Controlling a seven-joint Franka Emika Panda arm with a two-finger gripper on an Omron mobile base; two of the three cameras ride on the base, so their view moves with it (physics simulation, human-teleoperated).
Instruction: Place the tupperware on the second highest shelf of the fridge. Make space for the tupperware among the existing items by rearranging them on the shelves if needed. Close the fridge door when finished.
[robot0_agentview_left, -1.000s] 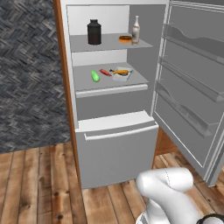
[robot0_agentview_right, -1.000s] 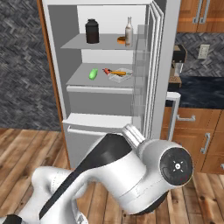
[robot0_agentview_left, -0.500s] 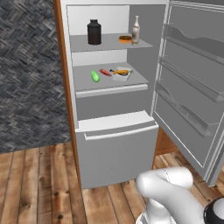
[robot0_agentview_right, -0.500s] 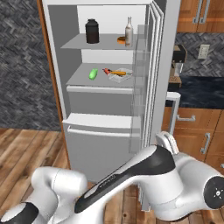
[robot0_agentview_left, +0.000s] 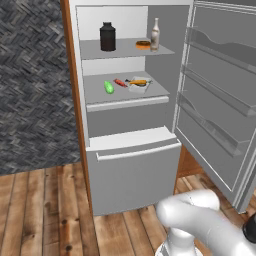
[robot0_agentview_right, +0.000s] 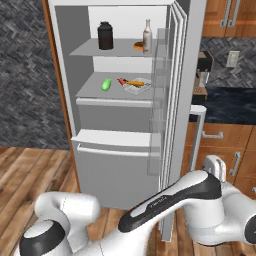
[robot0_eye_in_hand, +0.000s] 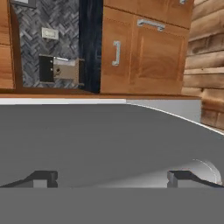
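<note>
The fridge (robot0_agentview_left: 132, 172) stands open, its door (robot0_agentview_left: 220, 105) swung out to the right. On the top shelf are a black lidded jar (robot0_agentview_left: 107, 36), a brown doughnut (robot0_agentview_left: 143, 44) and a white bottle (robot0_agentview_left: 155, 34). The second highest shelf (robot0_agentview_left: 125, 103) holds a green vegetable (robot0_agentview_left: 108, 87), a small red item (robot0_agentview_left: 120, 82) and the pale tupperware (robot0_agentview_left: 138, 85) with something orange in it. No silver can shows. My gripper (robot0_eye_in_hand: 114, 178) is open and holds nothing; just in front of it lies a broad flat grey surface (robot0_eye_in_hand: 109, 140). My arm reaches right, past the door's edge (robot0_agentview_right: 185, 100).
Wooden cabinets (robot0_agentview_right: 225, 15) and a dark counter (robot0_agentview_right: 227, 102) with a small appliance (robot0_agentview_right: 202, 67) lie right of the fridge door. A dark stone wall (robot0_agentview_left: 30, 85) is on the left. Wood flooring (robot0_agentview_left: 40, 210) runs in front.
My arm has swung further right and low, toward the outer side of the fridge door. The items on the shelves and the door have not moved.
</note>
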